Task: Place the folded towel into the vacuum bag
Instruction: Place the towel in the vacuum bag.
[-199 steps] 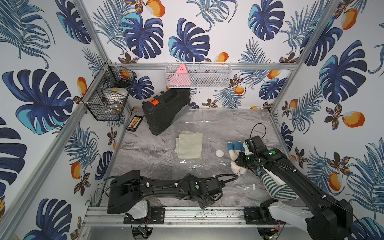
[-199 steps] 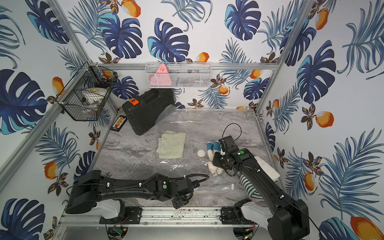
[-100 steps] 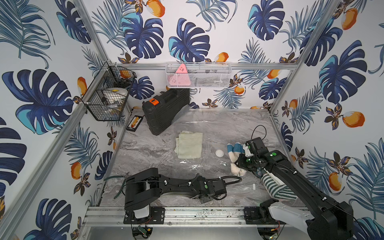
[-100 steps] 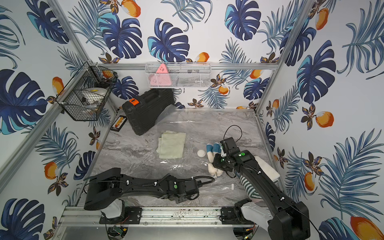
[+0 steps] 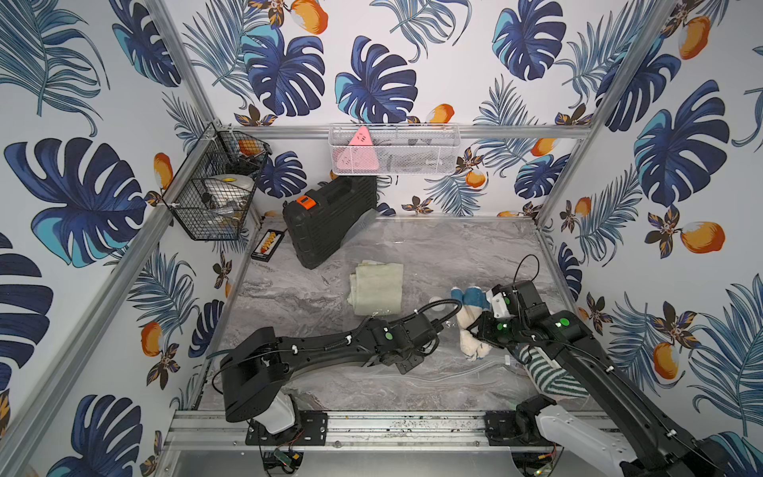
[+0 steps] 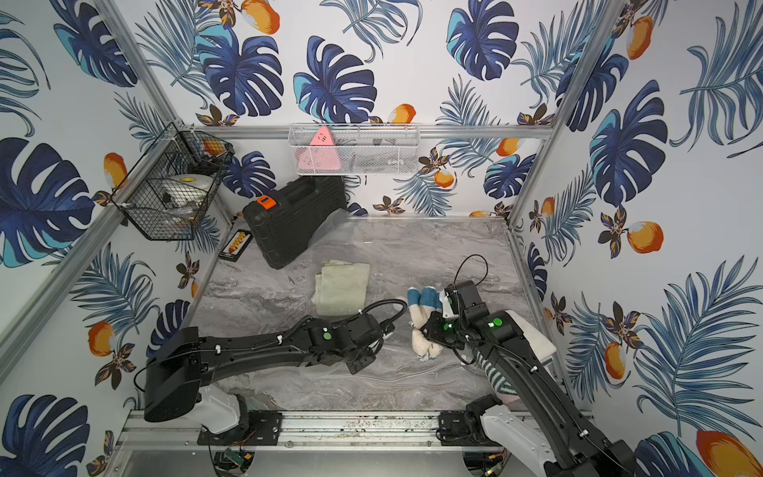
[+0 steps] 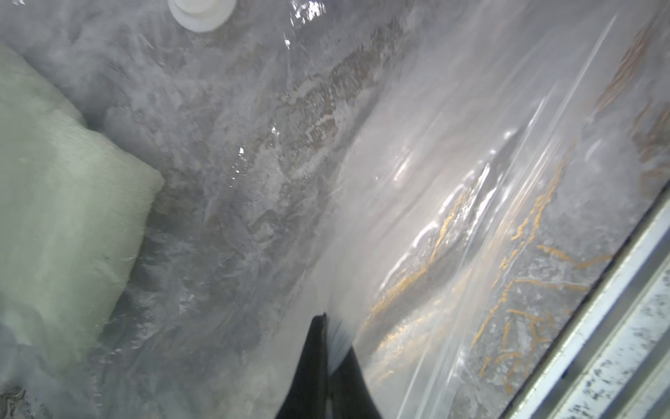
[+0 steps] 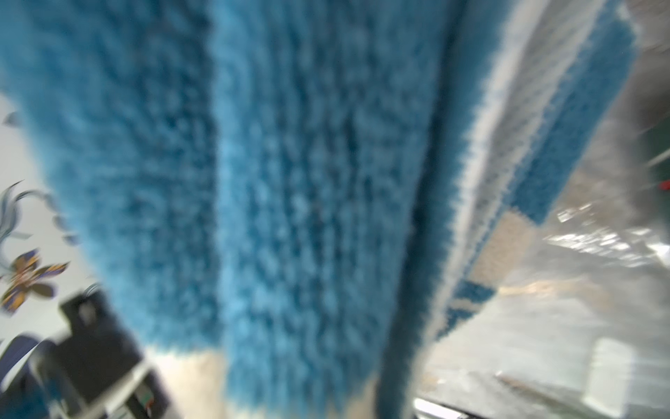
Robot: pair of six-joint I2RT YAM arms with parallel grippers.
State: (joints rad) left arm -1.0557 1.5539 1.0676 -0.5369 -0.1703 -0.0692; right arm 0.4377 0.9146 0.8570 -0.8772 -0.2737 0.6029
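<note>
The folded towel [image 5: 467, 298], blue and cream, hangs just above the table at the right, with my right gripper [image 5: 481, 330] shut on it. It fills the right wrist view [image 8: 290, 181] and hides the jaws there. The vacuum bag [image 5: 450, 373] lies as clear crinkly film across the marble table [image 5: 289, 297], also in the other top view [image 6: 408, 373]. My left gripper [image 5: 406, 363] is shut on the vacuum bag's film near the front; in the left wrist view the left gripper [image 7: 325, 328] pinches a thin sheet of the vacuum bag [image 7: 453, 181]. Its white valve [image 7: 201, 11] shows further off.
A pale green towel [image 5: 376, 289] lies mid-table under plastic film. A black tool case [image 5: 330, 223] leans at the back left beside a small tray [image 5: 268, 244]. A black wire basket [image 5: 214, 198] and white mesh basket [image 5: 392, 150] hang on the walls. A striped towel [image 5: 549, 371] lies beneath my right arm.
My left gripper's jaws have shut on the bag's film, and its arm has moved up a little and away from the front edge. The right gripper with the towel has barely moved.
</note>
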